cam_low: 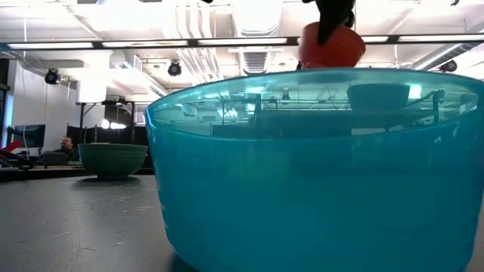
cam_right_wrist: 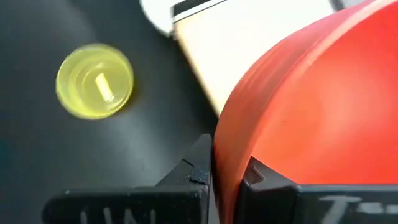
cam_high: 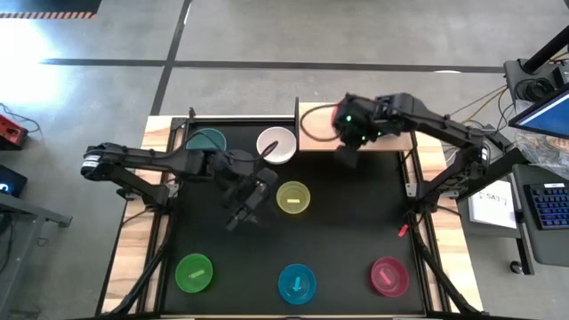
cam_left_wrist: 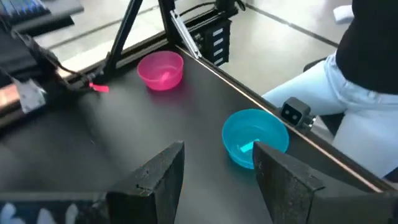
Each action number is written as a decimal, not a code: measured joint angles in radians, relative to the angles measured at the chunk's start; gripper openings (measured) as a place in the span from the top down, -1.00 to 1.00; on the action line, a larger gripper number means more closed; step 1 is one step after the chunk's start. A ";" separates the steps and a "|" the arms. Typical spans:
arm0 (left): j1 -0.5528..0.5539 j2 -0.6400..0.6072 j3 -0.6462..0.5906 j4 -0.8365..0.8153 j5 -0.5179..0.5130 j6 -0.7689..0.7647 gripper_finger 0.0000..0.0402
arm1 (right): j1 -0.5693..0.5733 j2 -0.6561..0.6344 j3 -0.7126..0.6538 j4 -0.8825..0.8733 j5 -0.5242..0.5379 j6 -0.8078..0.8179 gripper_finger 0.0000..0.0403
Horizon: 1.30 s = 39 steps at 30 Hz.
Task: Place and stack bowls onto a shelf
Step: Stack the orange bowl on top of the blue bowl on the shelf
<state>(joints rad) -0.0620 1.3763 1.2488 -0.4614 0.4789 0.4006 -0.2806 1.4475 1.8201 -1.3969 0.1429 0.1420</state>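
My right gripper (cam_high: 347, 153) is shut on a red bowl (cam_right_wrist: 311, 112), held up at the near edge of the pale wood shelf (cam_high: 311, 126); the low view shows the red bowl (cam_low: 333, 45) well above the table. Left of the shelf, a teal bowl (cam_high: 206, 140) and a white bowl (cam_high: 276, 145) stand on their bases, and a yellow bowl (cam_high: 293, 197) rests mid-table. My left gripper (cam_high: 244, 209) hovers open just left of the yellow bowl, holding nothing; its wrist view shows the open fingers (cam_left_wrist: 155, 180) above the table. My right gripper holds the red bowl by its wall (cam_right_wrist: 231, 155), which is pinched between the two fingers (cam_right_wrist: 199, 168). The fingers slant down from above. The bowl is lifted clear of table and shelf, and the rim itself is in view, curving up and to the right from the fingers.
Green (cam_high: 194, 272), cyan (cam_high: 297, 283) and magenta (cam_high: 388, 276) bowls stand in a row along the near edge; the cyan bowl (cam_low: 318, 166) fills the low view. A person (cam_left_wrist: 360, 93) sits just beyond the near edge. A keyboard (cam_high: 547, 209) lies off-table at right.
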 joint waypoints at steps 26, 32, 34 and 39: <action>-0.003 0.008 -0.001 -0.151 -0.147 -0.186 0.45 | -0.271 0.027 -0.023 -0.174 0.171 0.102 0.96; -0.003 0.008 -0.001 -0.171 -0.159 -0.176 0.45 | -0.298 0.027 -0.031 -0.174 0.168 0.102 0.96; -0.003 0.008 -0.001 -0.190 -0.158 -0.175 0.45 | -0.306 0.027 -0.037 -0.174 0.168 0.108 0.96; 0.002 0.007 -0.001 -0.219 -0.159 -0.175 0.45 | -0.320 0.027 -0.060 -0.175 0.162 0.110 0.96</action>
<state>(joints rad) -0.0603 1.3830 1.2476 -0.6804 0.3199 0.2260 -0.6003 1.4750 1.7603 -1.5715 0.3049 0.2525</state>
